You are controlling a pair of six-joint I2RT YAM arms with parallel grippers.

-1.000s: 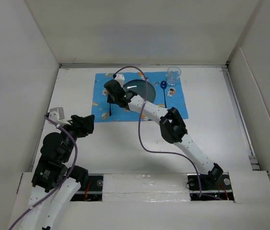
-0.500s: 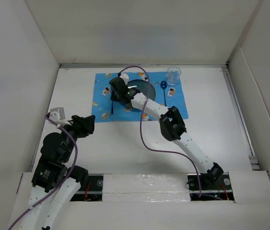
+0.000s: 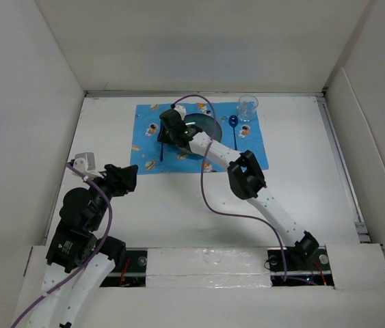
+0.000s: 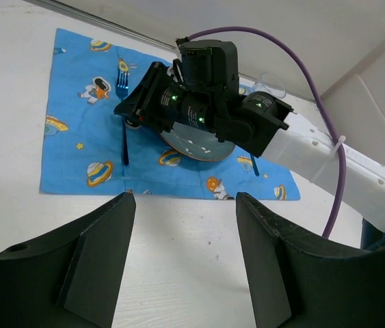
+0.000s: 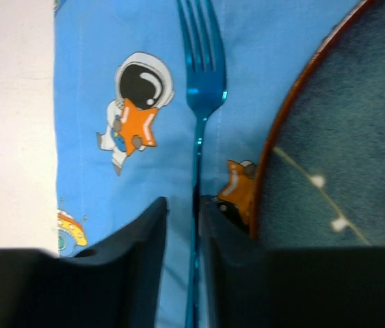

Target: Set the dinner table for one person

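Observation:
The white dinner table (image 3: 301, 178) carries a blue cartoon mat (image 3: 144, 140). On the mat lie a dark blue plate (image 3: 204, 128), a blue fork (image 3: 160, 152) to its left and a blue spoon (image 3: 234, 133) to its right. A clear glass (image 3: 247, 107) stands at the mat's far right corner. My right gripper (image 3: 164, 137) is low over the fork. In the right wrist view the jaws (image 5: 184, 205) straddle the fork's handle (image 5: 202, 89), slightly open, with a gap on the left side. The fork lies flat beside the plate (image 5: 342, 157). My left gripper (image 3: 129, 176) is open and empty.
White walls enclose the table on the left, far and right sides. A purple cable (image 3: 202, 184) loops from the right arm over the mat's near edge. In the left wrist view my open fingers (image 4: 103, 253) hang above bare tabletop (image 4: 178, 260) just short of the mat (image 4: 76, 137).
My right gripper has shifted a little farther and to the right along the fork, toward the plate. My left gripper has edged slightly to the right.

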